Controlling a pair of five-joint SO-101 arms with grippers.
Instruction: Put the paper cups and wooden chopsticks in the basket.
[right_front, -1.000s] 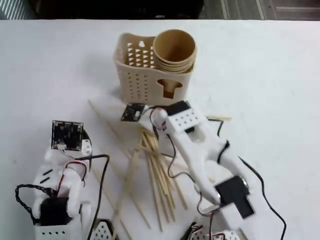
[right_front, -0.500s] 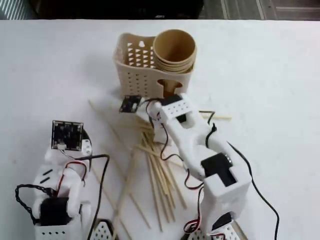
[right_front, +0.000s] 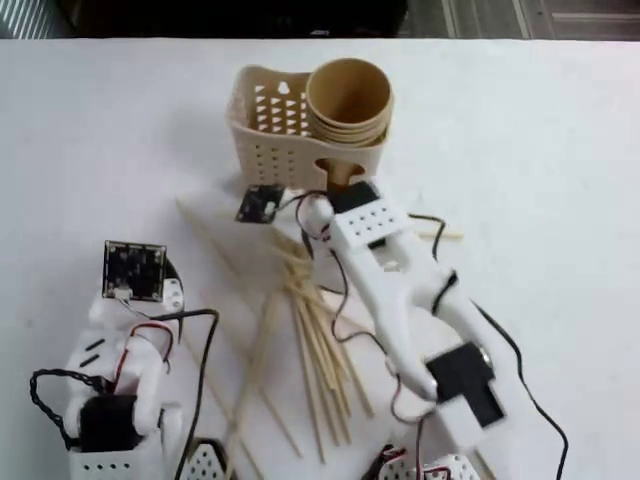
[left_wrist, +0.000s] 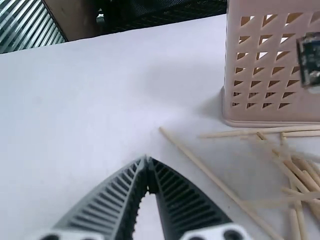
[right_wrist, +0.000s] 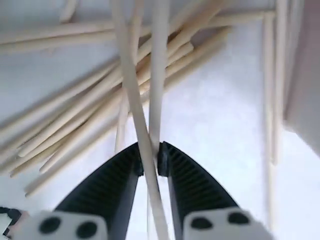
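A beige perforated basket (right_front: 285, 145) stands at the back of the table with a stack of paper cups (right_front: 348, 98) in its right side. Many wooden chopsticks (right_front: 318, 335) lie scattered on the table in front of it. My right gripper (right_wrist: 150, 159) is shut on two chopsticks (right_wrist: 152, 95) lifted out of the pile, just in front of the basket wall (right_wrist: 306, 75). In the high view the right arm (right_front: 395, 285) stretches over the pile toward the basket. My left gripper (left_wrist: 147, 167) is shut on nothing, low over bare table, with the basket (left_wrist: 272, 65) farther off.
The left arm (right_front: 120, 370) sits folded at the near left corner. Loose chopsticks (left_wrist: 215, 180) run between the left gripper and the basket. One stick (right_front: 445, 235) lies apart on the right. Wide bare white table lies to the left and right of the basket.
The right arm's wrist has crept closer to the basket front with the chopsticks held; its elbow swung inward and back out. The left arm has kept still.
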